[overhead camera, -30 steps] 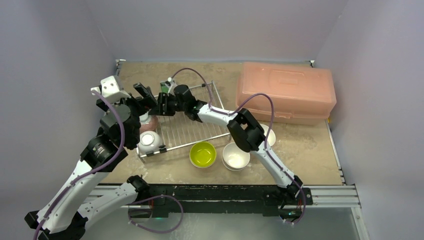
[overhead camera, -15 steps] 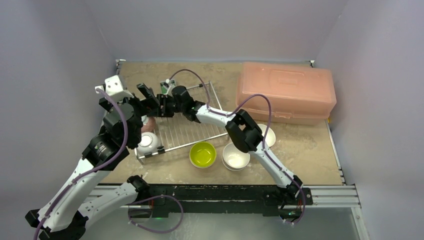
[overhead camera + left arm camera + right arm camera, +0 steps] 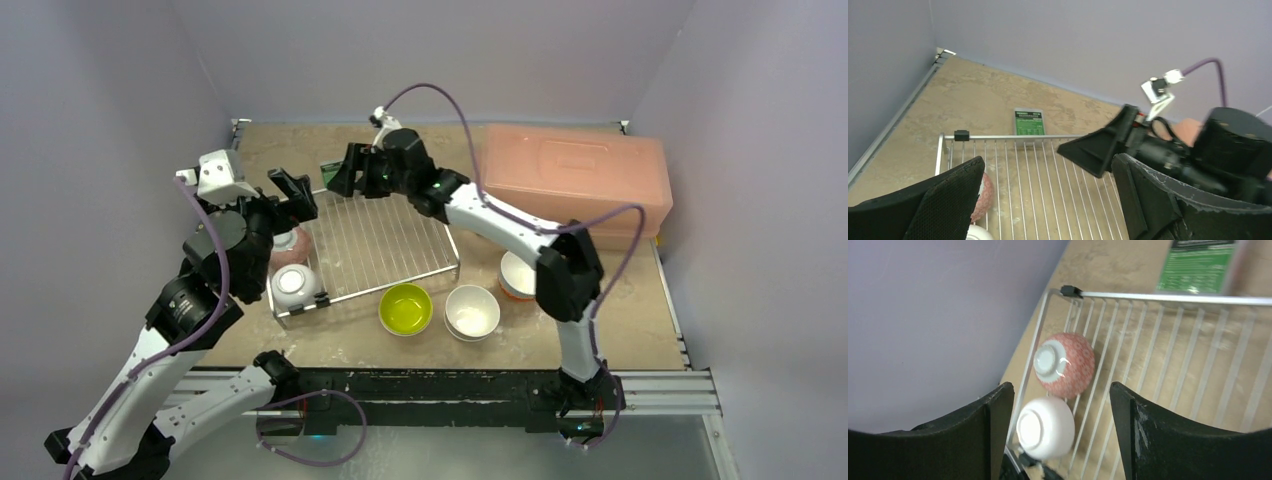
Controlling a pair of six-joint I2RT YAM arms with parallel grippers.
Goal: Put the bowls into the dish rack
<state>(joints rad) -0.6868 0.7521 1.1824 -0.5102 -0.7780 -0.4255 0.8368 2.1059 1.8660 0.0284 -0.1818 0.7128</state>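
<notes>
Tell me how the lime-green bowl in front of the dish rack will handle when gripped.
The lime-green bowl looks rigid, so it should keep its shape in a rim pinch. Its shiny inside suggests a smooth glaze that may be slippery. Sitting upright on the table, it will probably slide rather than tip if nudged.

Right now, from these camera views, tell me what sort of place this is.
Probably a robot test booth, not a kitchen: plain walls box in a table, the left arm and right arm are bolted at its near edge, and a dish rack and green bowl sit on it.
</notes>
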